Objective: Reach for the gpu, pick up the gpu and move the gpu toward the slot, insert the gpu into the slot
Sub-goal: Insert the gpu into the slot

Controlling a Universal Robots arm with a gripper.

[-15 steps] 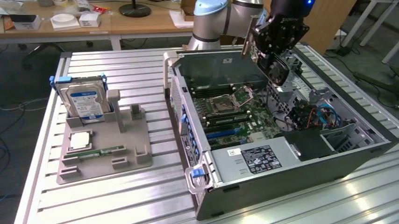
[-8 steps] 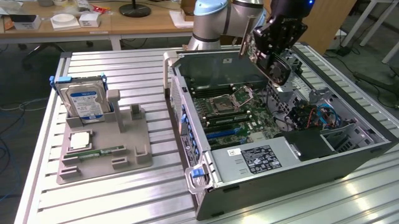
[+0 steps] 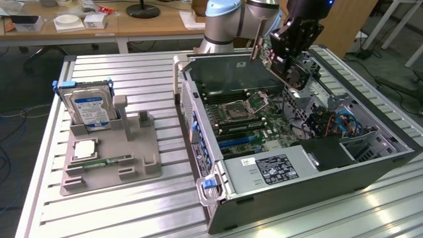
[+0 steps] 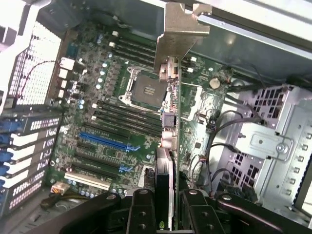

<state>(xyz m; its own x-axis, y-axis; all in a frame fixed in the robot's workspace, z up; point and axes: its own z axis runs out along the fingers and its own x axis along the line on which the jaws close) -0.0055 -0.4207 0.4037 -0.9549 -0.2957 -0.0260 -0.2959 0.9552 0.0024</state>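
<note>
Exterior view: open computer case (image 3: 330, 184) lying on the slatted counter (image 3: 132, 213), with the hand (image 3: 290, 49) clamped on the gpu (image 3: 295, 73) above the case interior.

Entry 1, gpu: dark flat card with a round fan, tilted, held over the far end of the case and clear of the green motherboard (image 3: 264, 126); in the wrist view its silvery bracket end points away from the hand.
Entry 2, hand: black fingers (image 4: 141, 214) pressed against both faces of the card.
Entry 3, the slot (image 3: 233, 143): long blue strip on the motherboard inside the case, with the card not seated in it and well apart from it.
Entry 4, CPU socket (image 3: 237, 110): square, silver, inside the case, beyond the slot.
Entry 5, hard drive (image 3: 92, 109): blue-labelled, upright in a grey holder (image 3: 112, 158) outside the case, on the exterior view's left.
</note>
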